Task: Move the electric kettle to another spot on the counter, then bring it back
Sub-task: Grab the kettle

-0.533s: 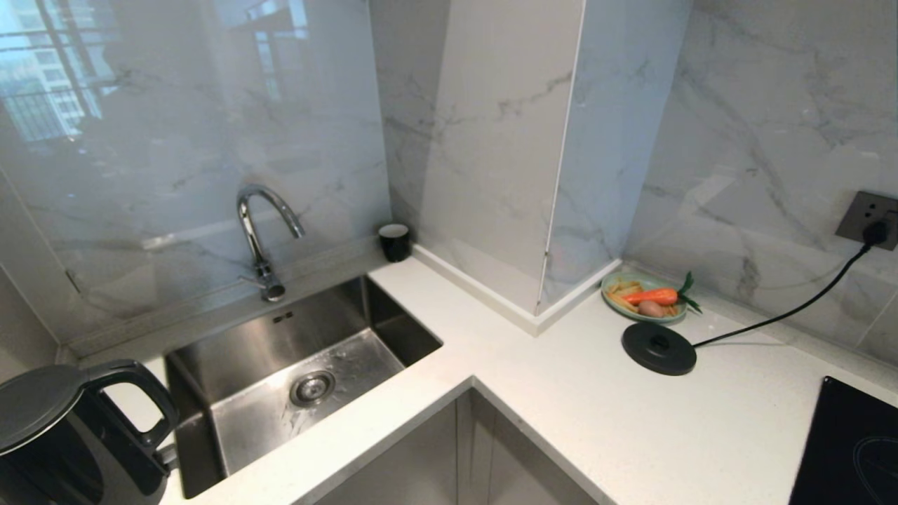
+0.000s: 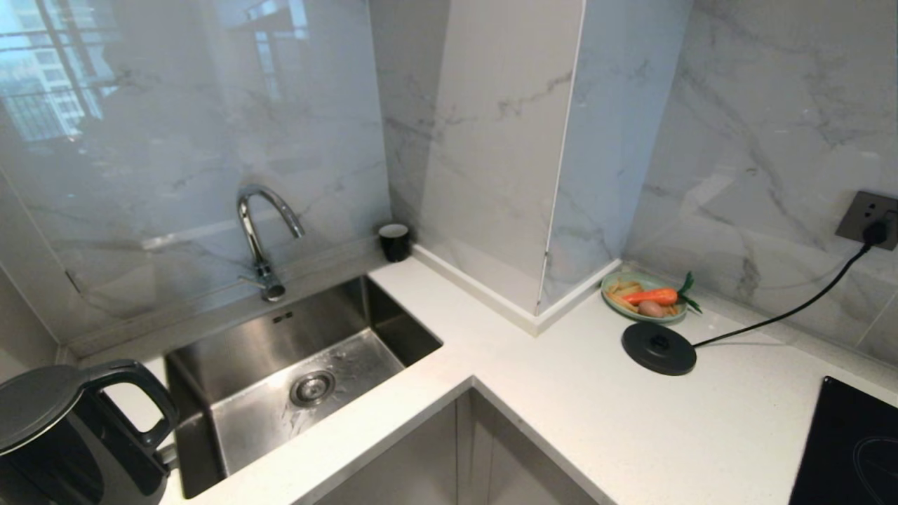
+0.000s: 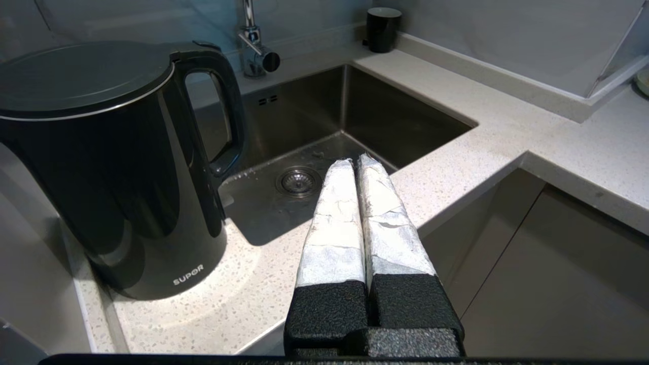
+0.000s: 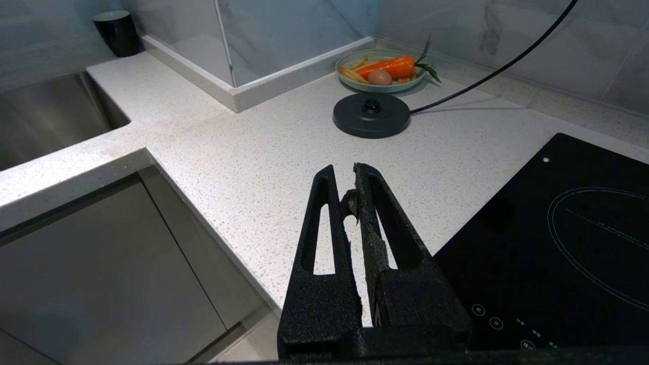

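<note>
Kettle first: the electric kettle (image 2: 66, 435) stands at the lower left of the head view, on the counter (image 2: 561, 393) just beside the sink (image 2: 295, 372), with its loop handle turned toward the basin. It is off its power base (image 2: 658, 348), which lies well apart at the right, near the plate of vegetables (image 2: 645, 298). But I think the kettle is still at its first spot, and the trip out is the step now. In the left wrist view the left gripper (image 3: 355, 165) has its fingers pressed together, holding nothing — near the kettle but not touching. The right gripper (image 4: 345, 175) is pressed together too, over the counter beside the hob (image 4: 557, 238). Next, the left fingers must spread and reach the handle.
</note>
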